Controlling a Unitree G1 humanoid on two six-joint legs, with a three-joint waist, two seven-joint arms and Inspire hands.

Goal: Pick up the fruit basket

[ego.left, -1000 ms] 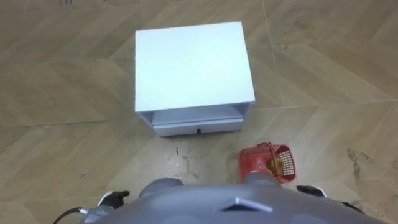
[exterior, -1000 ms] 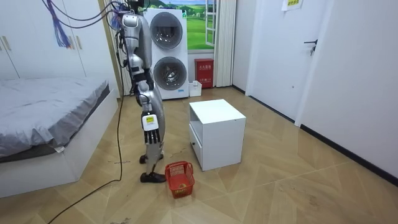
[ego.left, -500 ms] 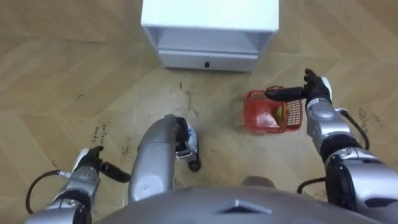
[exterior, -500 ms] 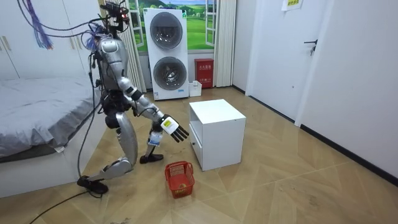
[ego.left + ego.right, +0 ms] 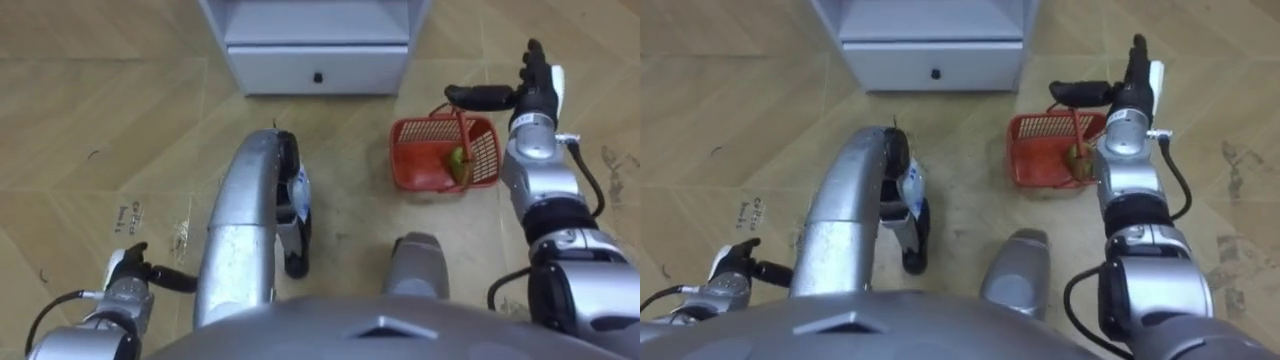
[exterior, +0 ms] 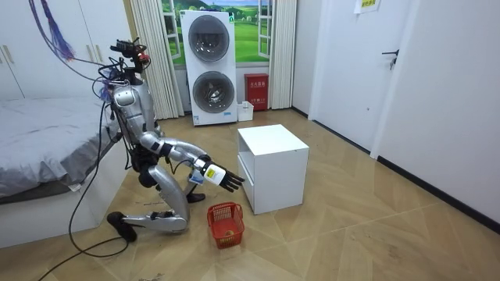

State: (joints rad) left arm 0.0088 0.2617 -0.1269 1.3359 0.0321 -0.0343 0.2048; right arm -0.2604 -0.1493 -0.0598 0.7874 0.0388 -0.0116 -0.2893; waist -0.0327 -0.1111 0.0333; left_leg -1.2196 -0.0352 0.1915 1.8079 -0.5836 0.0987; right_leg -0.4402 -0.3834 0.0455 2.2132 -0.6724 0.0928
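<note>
Nearby, a white cabinet flanks the basket.

Parquet floor, herringbone wood. White drawer cabinet stands on it at 12 o'clock. Red fruit basket sits on the floor at 1 o'clock, near the cabinet, not touching it.

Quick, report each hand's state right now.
Left hand: open, holding nothing.
Right hand: open, holding nothing, above the fruit basket.

White drawer cabinet on wood floor; stacked washers beyond; bed near room view's left.
</note>
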